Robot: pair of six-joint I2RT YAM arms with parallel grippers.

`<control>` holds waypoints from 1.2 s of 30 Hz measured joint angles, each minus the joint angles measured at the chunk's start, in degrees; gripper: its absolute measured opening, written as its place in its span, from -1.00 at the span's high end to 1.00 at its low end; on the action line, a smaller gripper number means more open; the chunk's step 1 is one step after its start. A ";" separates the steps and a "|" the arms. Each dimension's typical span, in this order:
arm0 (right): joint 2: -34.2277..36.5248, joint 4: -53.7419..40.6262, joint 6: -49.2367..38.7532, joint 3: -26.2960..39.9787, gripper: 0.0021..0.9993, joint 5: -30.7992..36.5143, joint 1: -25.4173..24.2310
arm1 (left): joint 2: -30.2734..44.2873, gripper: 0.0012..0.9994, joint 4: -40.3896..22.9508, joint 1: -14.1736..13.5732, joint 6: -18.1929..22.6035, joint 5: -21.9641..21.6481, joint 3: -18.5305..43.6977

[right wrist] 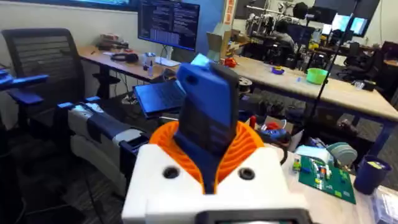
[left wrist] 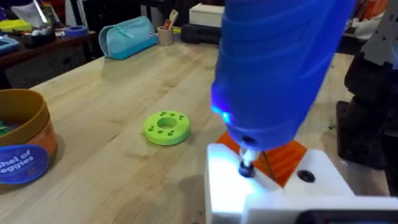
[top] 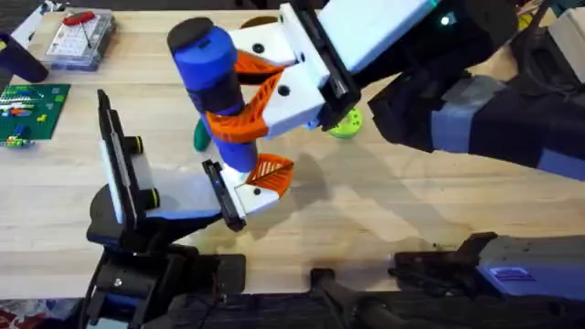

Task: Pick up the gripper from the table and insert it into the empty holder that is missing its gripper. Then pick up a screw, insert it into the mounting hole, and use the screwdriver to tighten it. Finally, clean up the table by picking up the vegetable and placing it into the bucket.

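Right gripper (top: 239,96), centre frame, clamps the screwdriver (top: 212,78) upright so its tip bears on the screw (left wrist: 246,167); left gripper's state unclear.

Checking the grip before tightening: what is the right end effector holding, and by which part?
The right end effector grips the screwdriver around its blue barrel, below the black end cap, with the tip pointing down.

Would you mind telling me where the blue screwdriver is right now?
In the overhead view, the screwdriver stands upright left of centre, clamped in the right gripper, with the vegetable beside it.
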 joint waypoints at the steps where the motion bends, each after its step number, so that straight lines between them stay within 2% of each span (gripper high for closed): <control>1: 0.00 -0.01 -0.11 0.00 0.91 0.01 0.00 | 0.00 0.98 0.00 0.00 0.00 -0.01 0.00; 36: 0.00 -1.91 -0.58 0.00 0.91 0.02 0.00 | 0.01 0.98 -0.09 0.00 -0.04 0.01 0.00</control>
